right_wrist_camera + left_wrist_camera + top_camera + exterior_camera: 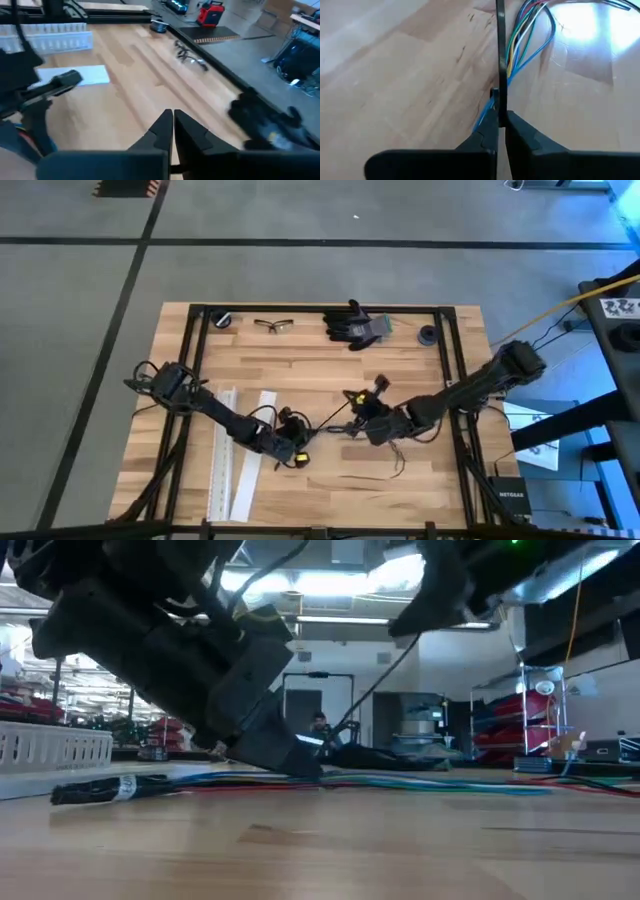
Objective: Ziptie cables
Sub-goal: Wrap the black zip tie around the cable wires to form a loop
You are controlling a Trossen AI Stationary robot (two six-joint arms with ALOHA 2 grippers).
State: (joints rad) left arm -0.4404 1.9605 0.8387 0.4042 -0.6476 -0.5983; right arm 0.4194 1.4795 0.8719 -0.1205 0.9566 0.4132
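Wooden table [420, 480], cables [522, 35] near its middle, left gripper [501, 117] pinching a black ziptie [500, 45] beside them, right gripper [173, 116] closed on the ziptie's other end.

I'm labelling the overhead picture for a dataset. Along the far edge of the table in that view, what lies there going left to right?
Roll of black tape → safety glasses → pair of black gloves → small dark round object, which is too small to identify.
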